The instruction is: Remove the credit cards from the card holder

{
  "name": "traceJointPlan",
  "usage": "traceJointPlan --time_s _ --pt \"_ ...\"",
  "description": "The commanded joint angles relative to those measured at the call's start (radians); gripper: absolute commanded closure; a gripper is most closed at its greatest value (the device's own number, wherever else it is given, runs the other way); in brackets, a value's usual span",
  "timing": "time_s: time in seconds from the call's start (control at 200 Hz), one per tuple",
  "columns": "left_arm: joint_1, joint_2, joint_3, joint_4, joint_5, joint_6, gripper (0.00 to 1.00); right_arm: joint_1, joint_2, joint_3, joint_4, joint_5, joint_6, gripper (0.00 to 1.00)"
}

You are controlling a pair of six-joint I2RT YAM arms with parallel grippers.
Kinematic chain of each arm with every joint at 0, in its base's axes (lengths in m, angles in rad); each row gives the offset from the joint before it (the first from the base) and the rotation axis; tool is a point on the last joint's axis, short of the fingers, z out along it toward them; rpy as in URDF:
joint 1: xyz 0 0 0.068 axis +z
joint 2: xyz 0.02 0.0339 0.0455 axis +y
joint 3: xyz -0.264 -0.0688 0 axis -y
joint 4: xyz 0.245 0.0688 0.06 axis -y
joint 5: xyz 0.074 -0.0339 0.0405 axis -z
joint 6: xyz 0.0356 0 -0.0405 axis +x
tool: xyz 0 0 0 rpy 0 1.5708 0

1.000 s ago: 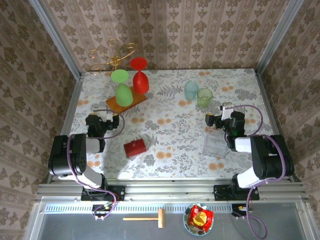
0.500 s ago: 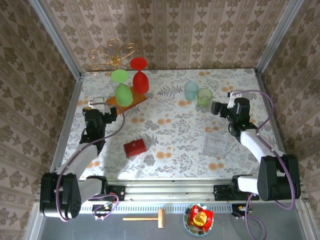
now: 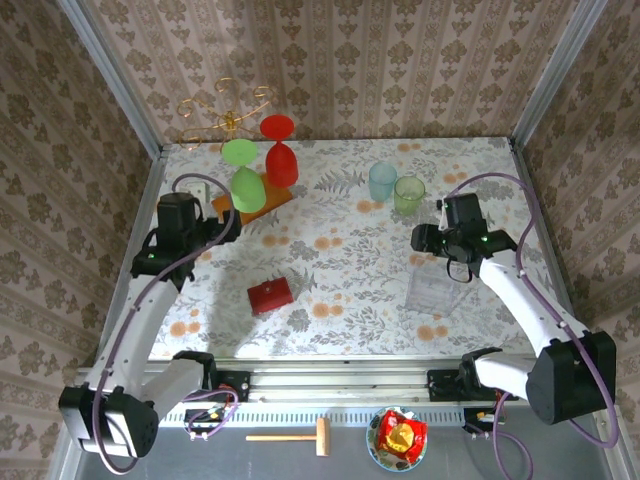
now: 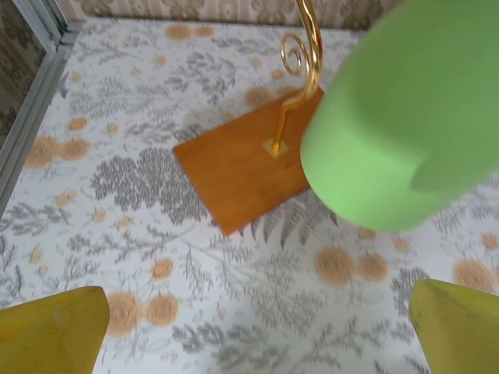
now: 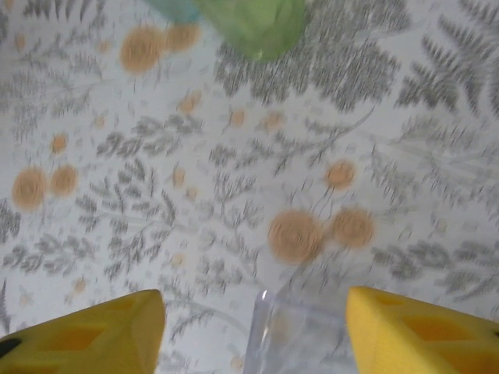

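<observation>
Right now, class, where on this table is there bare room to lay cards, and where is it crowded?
Bare cloth lies between the card holder and the clear box, and between the wooden board and the blue cup. Crowded: the goblets at far left; the green cup by the right end effector.

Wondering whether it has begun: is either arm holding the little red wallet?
No, the card holder lies alone on the table, well apart from the left gripper and the right gripper.
</observation>
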State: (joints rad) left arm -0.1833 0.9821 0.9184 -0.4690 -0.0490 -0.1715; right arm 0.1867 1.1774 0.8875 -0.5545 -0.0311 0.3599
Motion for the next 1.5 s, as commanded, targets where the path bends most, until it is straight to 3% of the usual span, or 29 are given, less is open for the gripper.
traceJointPlan --time_s 0.0,0.275,0.37,0.49,0.7,0.875,0.955,1.495 --pt "-0.003 -0.049 0.044 -0.203 0.013 0.069 0.00 0.036 -0.004 0.050 -0.167 0.014 0.078 0.43" --pt "-0.001 -0.077 -0.014 -0.111 -0.007 0.095 0.00 0.096 0.025 0.091 -0.289 0.083 0.239 0.49" --pt "0.018 -0.074 -0.024 -0.087 0.047 0.101 0.00 0.108 0.053 0.109 -0.314 0.085 0.254 0.59" --pt "0.033 -0.083 -0.024 -0.101 0.037 0.115 0.00 0.127 0.082 0.100 -0.297 0.100 0.258 0.70" --pt "0.062 -0.149 -0.048 -0.098 -0.012 0.134 0.00 0.145 0.179 0.129 -0.276 0.122 0.263 0.71" --pt "0.104 -0.170 -0.055 -0.060 0.040 0.111 0.00 0.149 0.261 0.154 -0.264 0.126 0.275 0.74" --pt "0.127 -0.167 -0.053 -0.054 0.056 0.100 0.00 0.149 0.279 0.156 -0.249 0.128 0.276 0.80" --pt "0.163 -0.189 -0.082 -0.036 0.102 0.073 0.00 0.153 0.347 0.130 -0.200 0.129 0.277 0.81"
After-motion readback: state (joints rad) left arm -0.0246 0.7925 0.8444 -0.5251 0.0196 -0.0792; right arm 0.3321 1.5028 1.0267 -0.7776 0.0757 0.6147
